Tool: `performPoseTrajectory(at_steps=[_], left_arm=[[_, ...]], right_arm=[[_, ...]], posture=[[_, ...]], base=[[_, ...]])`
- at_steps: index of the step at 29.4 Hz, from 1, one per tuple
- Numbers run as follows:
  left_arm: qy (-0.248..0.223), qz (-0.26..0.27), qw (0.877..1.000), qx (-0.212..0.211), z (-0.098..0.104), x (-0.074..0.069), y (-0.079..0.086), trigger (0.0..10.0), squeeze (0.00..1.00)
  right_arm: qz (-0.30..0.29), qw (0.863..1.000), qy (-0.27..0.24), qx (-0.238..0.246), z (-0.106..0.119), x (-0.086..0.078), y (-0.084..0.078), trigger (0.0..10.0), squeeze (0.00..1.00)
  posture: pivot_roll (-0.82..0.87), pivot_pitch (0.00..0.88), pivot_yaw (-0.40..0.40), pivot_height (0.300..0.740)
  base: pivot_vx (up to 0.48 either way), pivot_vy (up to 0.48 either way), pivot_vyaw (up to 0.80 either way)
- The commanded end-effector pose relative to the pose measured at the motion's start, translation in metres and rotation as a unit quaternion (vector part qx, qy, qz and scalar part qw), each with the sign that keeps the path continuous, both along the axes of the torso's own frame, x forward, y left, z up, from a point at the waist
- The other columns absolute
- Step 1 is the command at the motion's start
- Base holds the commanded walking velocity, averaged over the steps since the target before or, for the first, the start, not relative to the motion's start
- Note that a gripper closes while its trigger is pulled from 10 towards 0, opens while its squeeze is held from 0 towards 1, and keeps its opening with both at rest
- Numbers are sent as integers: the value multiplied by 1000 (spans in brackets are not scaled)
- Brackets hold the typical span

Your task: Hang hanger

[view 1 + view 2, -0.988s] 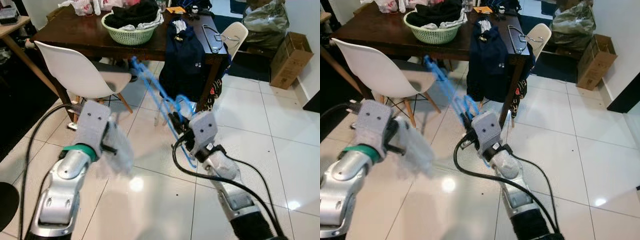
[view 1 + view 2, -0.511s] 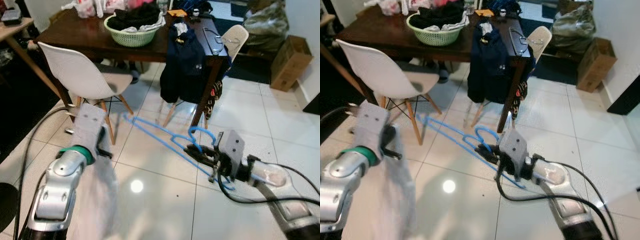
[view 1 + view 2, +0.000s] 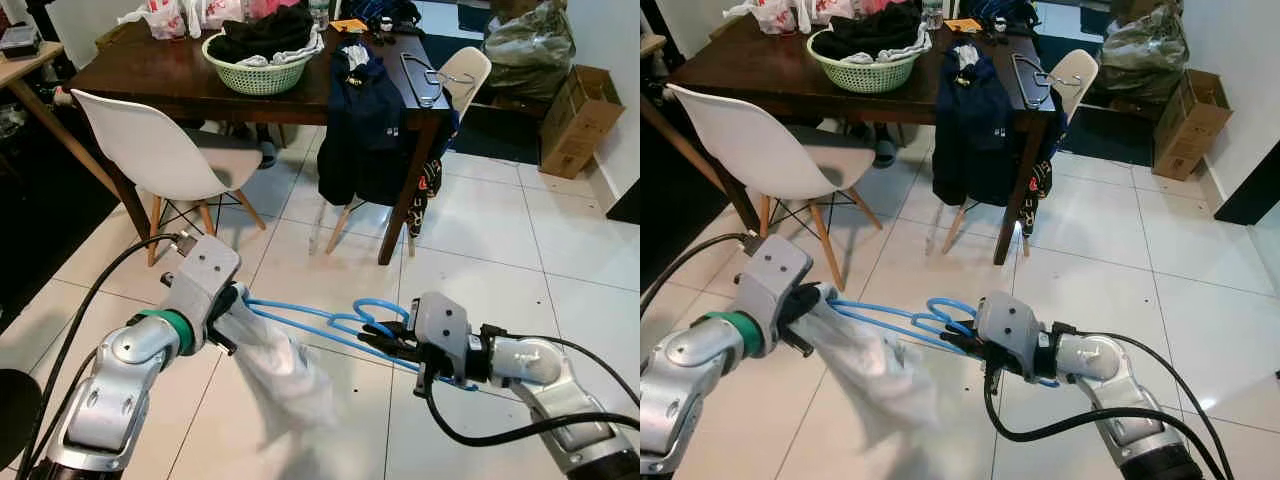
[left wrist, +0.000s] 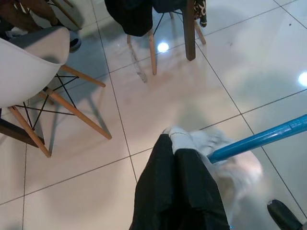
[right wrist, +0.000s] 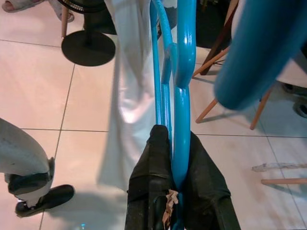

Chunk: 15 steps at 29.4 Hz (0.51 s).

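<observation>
On the left, the left gripper [image 3: 232, 305] has its jaws pinching a white cloth [image 3: 285, 365] that droops over the floor. The blue hanger [image 3: 330, 322] runs rightward from it, its hook end clamped between the right gripper's [image 3: 385, 340] jaws, above the floor.

A bright blue hanger [image 3: 330, 322] has one end at a white garment [image 3: 280, 362] (plain, unpatterned) above glossy white floor tiles [image 3: 560, 250] with dark grout.
</observation>
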<state>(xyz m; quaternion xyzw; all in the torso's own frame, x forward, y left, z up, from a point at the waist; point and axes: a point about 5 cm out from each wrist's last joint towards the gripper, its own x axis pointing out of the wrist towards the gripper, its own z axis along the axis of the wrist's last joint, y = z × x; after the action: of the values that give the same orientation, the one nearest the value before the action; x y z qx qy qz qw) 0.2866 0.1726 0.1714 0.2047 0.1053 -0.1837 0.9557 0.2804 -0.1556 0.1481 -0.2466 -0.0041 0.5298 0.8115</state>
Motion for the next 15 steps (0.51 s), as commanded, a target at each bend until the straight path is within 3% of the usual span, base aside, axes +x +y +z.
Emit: performPoseTrajectory(at_steps=[1, 5, 6, 7, 9, 10, 13, 15], left_arm=[[4, 2, 1000, 30, -6, -2, 6, 10000, 0], [-3, 25, 999, 48, -9, -2, 12, 10000, 0], [-18, 61, 997, 50, -9, 0, 17, 10000, 0], [-18, 61, 997, 50, -9, 0, 17, 10000, 0], [-62, 142, 987, 42, -2, 5, 26, 10000, 0], [-62, 142, 987, 42, -2, 5, 26, 10000, 0], [-109, 222, 969, 5, 10, 6, 36, 10000, 0], [-118, 183, 975, -37, 15, 3, 30, 10000, 0]], right_arm=[[27, 1000, 11, 2, 0, -4, 5, 10000, 0], [-32, 998, -33, 32, 6, 10, 8, 10000, 0], [-73, 994, -51, 62, 10, 18, 9, 10000, 0], [-73, 994, -51, 62, 10, 18, 9, 10000, 0], [-143, 980, -74, 115, 16, 29, 10, 10000, 0], [-143, 980, -74, 115, 16, 29, 10, 10000, 0], [-186, 967, -68, 162, 14, 29, 13, 10000, 0], [-183, 968, -66, 157, 10, 26, 14, 10000, 0]], posture=[[-9, 101, 69, 740], [-8, 104, 68, 740], [-9, 104, 66, 740], [-9, 104, 66, 740], [-7, 106, 63, 740], [-7, 106, 63, 740], [-6, 107, 61, 740], [-8, 107, 60, 740]], base=[[0, 0, 0], [0, 0, 0], [0, 0, 0], [0, 0, 0], [0, 0, 0], [0, 0, 0], [0, 0, 0], [0, 0, 0]])
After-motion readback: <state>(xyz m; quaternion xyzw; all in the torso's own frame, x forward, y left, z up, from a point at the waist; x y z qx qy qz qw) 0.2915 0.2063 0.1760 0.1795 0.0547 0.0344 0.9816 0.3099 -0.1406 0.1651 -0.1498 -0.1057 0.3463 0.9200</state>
